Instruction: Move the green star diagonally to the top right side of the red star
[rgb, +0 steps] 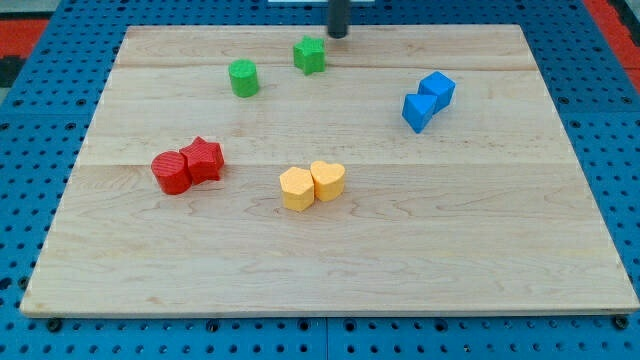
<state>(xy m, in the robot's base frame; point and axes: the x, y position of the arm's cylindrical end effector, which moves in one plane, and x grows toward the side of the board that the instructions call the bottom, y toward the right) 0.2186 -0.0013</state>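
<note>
Green star (310, 55) sits just below-left of my tip (339, 35) — bare rod, holding nothing — poised to shove toward red star (205, 159).

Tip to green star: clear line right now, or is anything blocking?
Probably yes. My tip sits just to the upper right of the green star-shaped block, with only bare wooden board between them. The green cylinder block is off to the star's left, out of the path.
</note>
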